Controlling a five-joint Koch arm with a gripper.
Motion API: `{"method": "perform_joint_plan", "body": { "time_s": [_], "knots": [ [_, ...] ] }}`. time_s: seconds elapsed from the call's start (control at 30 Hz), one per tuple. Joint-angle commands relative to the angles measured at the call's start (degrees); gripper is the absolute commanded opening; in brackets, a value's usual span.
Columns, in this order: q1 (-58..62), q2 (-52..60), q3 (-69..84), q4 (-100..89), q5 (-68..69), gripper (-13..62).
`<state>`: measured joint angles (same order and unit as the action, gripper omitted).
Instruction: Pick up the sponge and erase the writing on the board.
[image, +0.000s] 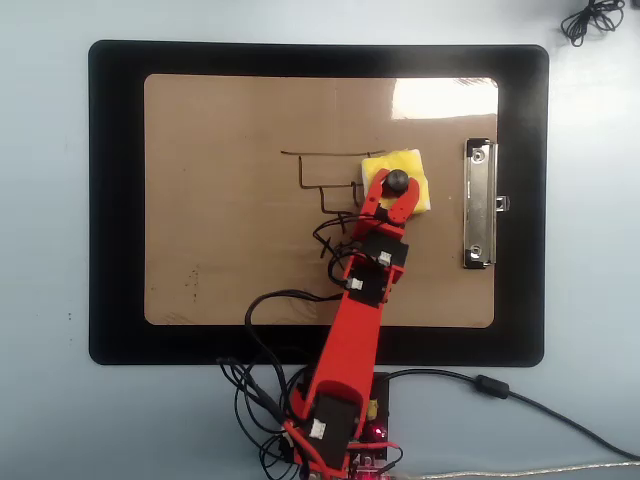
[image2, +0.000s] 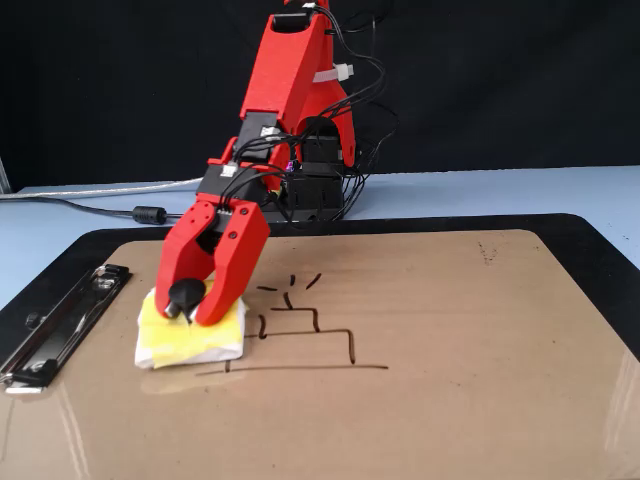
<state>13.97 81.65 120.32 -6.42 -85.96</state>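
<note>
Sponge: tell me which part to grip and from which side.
Grip the round black knob at the centre of the sponge, coming down from above. The sponge lies flat on the board with the knob standing up from its top, narrow enough for the jaws. The gripper is already closed on it that way.

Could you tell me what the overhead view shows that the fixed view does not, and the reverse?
Only the overhead view shows the whole black mat, the board's full outline, a glare patch and a coiled cable at the top right. Only the fixed view shows the sponge's white underside, the black backdrop and the arm's height. Both show the pincer shut on the sponge by its knob, the remaining writing, the board and its clip.
</note>
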Motion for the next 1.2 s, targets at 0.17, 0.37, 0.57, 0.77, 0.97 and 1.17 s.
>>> {"method": "perform_joint_plan", "body": {
  "time_s": [0.17, 0.37, 0.57, 0.77, 0.97, 1.17],
  "knots": [
    [-0.3, 15.4, 15.6, -0.4, -2.1, -7.9],
    [-4.7, -11.0, -11.2, -2.5, -3.2, -8.0],
    [-7.4, -17.2, -18.5, -1.4, -7.0, -7.9],
    [-7.4, 11.3, 13.0, -1.1, -6.8, -7.9],
    [-8.0, -0.4, 1.3, -1.7, -7.2, -7.9],
    [-9.1, -20.4, -22.2, -1.1, -7.4, -7.9]
  ]
}}
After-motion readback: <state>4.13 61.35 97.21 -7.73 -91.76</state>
